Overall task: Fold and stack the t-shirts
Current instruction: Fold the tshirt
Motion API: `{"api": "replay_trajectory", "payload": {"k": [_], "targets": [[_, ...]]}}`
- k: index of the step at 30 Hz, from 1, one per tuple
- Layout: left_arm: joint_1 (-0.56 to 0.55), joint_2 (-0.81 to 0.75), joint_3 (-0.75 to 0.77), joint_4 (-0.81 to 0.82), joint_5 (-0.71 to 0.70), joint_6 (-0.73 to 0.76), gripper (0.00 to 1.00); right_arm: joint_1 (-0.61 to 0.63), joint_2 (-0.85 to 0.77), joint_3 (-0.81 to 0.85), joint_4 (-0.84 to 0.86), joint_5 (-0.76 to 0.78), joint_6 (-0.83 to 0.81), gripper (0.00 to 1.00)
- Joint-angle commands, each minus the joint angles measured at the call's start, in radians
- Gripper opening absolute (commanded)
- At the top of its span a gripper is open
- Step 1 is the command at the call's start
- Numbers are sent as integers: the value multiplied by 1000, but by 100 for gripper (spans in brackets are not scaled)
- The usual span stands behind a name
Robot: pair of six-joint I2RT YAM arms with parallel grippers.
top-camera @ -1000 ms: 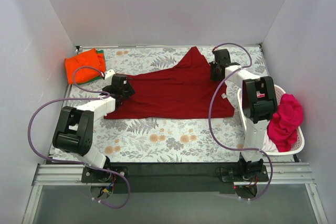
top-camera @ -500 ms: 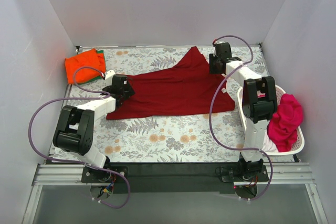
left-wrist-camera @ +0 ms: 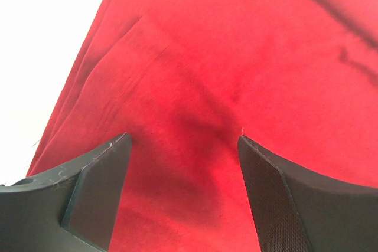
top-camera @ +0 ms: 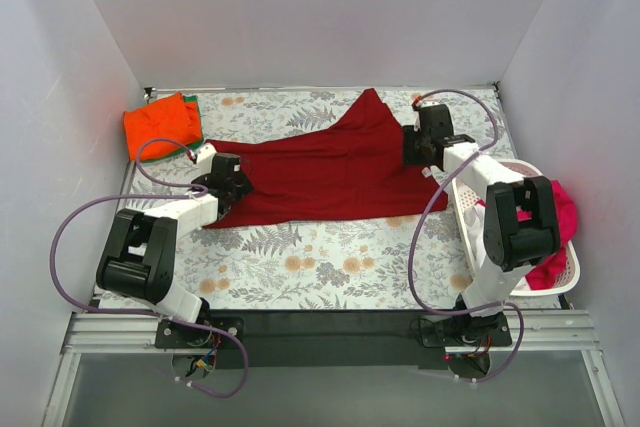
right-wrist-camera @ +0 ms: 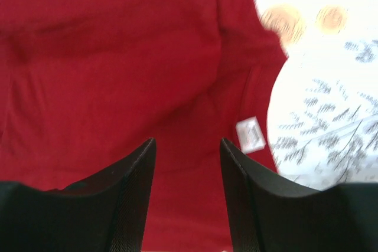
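Observation:
A large dark crimson t-shirt (top-camera: 330,167) lies spread across the middle of the floral table, one point reaching toward the back. My left gripper (top-camera: 225,179) stands open over its left end; in the left wrist view the gripper (left-wrist-camera: 183,146) has only crimson cloth (left-wrist-camera: 236,57) below its jaws. My right gripper (top-camera: 428,142) is open over the shirt's right edge, nothing pinched between its jaws (right-wrist-camera: 186,146); a white label (right-wrist-camera: 250,134) shows beside them. A folded orange t-shirt (top-camera: 160,125) rests on a green one (top-camera: 186,151) at the back left.
A white basket (top-camera: 565,277) at the right edge holds a magenta-pink t-shirt (top-camera: 563,209), partly hidden by my right arm. Grey walls close in the table on the left, back and right. Purple cables loop from both arms.
My right gripper has opened and let go of the crimson shirt's right edge, and has risen slightly. The right arm's elbow swung out over the basket. The left gripper stayed open, barely moving.

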State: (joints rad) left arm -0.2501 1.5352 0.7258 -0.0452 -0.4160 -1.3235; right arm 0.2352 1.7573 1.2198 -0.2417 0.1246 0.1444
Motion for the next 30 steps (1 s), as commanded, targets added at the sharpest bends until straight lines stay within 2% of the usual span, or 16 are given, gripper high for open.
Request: {"api": "replay_trajectory", "payload": {"k": [1, 9, 17, 26, 30], "targets": [[2, -17, -26, -10, -24, -16, 67, 15, -67, -101, 59, -32, 27, 43], [9, -24, -43, -53, -72, -23, 70, 16, -71, -243, 114, -62, 52, 43], [67, -61, -77, -47, -6, -34, 71, 16, -61, -336, 120, -48, 66, 43], [86, -89, -106, -39, 28, -42, 71, 16, -179, -494, 49, -115, 101, 45], [87, -116, -117, -39, 11, -46, 71, 19, -284, -555, -4, -117, 106, 46]]}}
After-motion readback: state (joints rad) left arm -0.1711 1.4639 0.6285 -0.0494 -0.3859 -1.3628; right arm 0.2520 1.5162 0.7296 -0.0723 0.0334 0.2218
